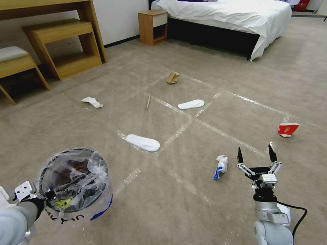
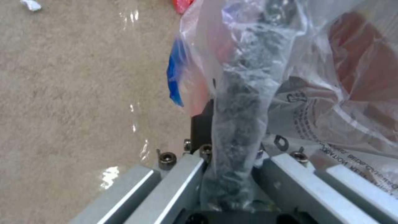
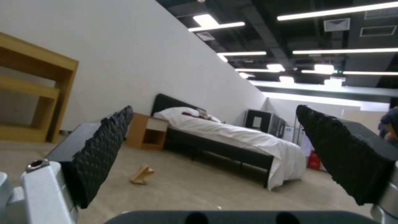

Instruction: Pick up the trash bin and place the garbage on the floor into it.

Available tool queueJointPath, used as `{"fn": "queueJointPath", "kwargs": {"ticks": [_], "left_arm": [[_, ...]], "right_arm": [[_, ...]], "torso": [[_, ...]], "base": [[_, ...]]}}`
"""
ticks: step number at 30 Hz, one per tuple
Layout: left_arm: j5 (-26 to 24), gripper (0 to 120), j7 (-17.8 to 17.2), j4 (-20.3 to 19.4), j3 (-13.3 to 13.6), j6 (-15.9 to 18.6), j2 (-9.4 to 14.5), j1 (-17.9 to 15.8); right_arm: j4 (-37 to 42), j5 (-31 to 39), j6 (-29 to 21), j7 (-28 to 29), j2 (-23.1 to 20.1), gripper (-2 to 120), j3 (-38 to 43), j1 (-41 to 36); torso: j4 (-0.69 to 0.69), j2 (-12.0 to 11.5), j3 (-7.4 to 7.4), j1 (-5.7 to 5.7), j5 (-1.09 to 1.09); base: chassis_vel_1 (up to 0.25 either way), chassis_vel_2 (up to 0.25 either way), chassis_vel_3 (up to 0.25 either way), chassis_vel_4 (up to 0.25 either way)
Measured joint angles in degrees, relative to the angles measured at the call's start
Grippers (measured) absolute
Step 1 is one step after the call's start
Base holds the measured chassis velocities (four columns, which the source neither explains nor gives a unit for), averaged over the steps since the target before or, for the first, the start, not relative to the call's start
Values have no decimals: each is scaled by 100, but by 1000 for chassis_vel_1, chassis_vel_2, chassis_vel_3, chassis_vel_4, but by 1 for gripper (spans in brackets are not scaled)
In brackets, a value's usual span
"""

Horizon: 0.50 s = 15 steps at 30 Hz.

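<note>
**Observer:** Where are you in the job?

**Operator:** I have the trash bin [image 1: 75, 182] up off the floor [image 1: 190, 200]. My left gripper [image 2: 230, 174] is clamped on its rim through the plastic liner; in the left wrist view the bagged rim runs straight down between the fingers. So I'd judge the pick-up step done and the collecting step in hand.

**Observer:** And the other arm?

**Operator:** My right gripper [image 1: 256, 156] hovers high over the carpet with its jaws spread wide and nothing between them.

**Observer:** What's closest to it?

**Operator:** A crumpled white wad with a blue bit [image 1: 220, 166], down below the right gripper on its bin side. A red carton [image 1: 287, 129] lies ahead of it and off to its outer side. One white slipper [image 1: 143, 142] sits between the two grippers, a little ahead. Further out are a second slipper [image 1: 191, 104], a thin wooden stick [image 1: 148, 101], folded brown cardboard [image 1: 172, 78] and a scrap of white paper [image 1: 92, 102].

**Observer:** What does the next move need?

**Operator:** I think I'd tip the right gripper down over the wad, close on it, then carry it across above the bin's mouth. I must keep the bin level meanwhile, or the liner may slip.
</note>
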Motion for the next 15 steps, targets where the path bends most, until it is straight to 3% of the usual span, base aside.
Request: {"fn": "queueJointPath", "kwargs": {"ticks": [15], "left_arm": [[26, 0, -8, -103, 8, 0, -31, 92]], "right_arm": [[-42, -89, -64, 209, -121, 100, 127, 25]], "torso": [[1, 0, -2, -1, 1]], "base": [[-3, 3, 7, -6]]}}
